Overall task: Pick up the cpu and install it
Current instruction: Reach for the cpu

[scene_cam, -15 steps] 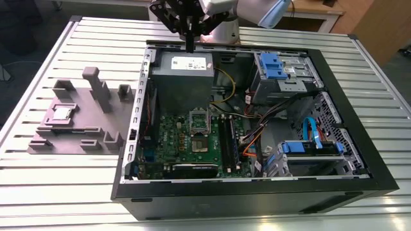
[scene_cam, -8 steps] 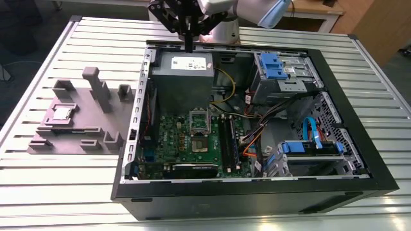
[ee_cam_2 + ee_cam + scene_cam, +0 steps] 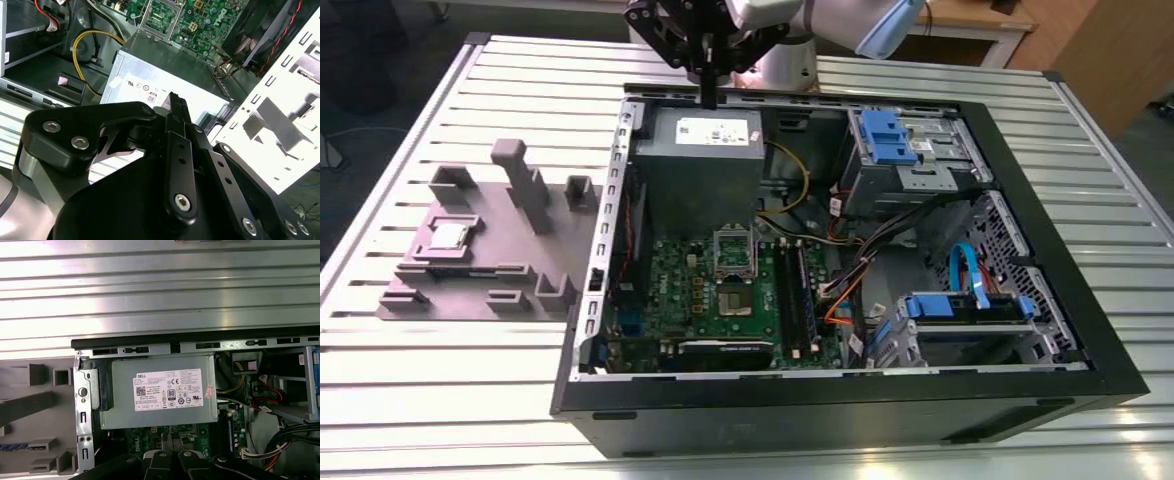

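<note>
Currently the black two-finger tool (image 3: 708, 97) hangs at the far rim of the open black computer case (image 3: 854, 412), over the big grey power-supply box with a white label (image 3: 700, 165). Its fingers are drawn together with nothing between them, and both wrist views agree.

The cpu (image 3: 450, 234), a small flat square chip with a silvery top, lies in a pocket of the grey moulded fixture (image 3: 487, 285). The fixture sits on the slatted metal desk (image 3: 427, 390), at the exterior view's left of the case and well apart from the tool. Chip not yet lifted.

The green motherboard (image 3: 680, 290) lies in the case floor. Its dark square socket (image 3: 732, 302) looks bare, with the hinged silver frame (image 3: 732, 246) swung up just beside it.

Risks, as I judge them:
- The chip is thin and sits low in its pocket, so there is little edge to grip. An off-centre pinch could tip or drop it.
- If it is turned or tilted when it is set down, it would bear on the socket contacts and could damage them.

Around and in the way:
- Tall grey posts (image 3: 523, 185) on the fixture stand near the chip and could catch the fingers.
- The case's side wall (image 3: 604, 240) stands between fixture and board.
- Dark memory sticks (image 3: 797, 290) lie just beside the socket.
- A yellow cable (image 3: 790, 170) loops near the frame.
</note>
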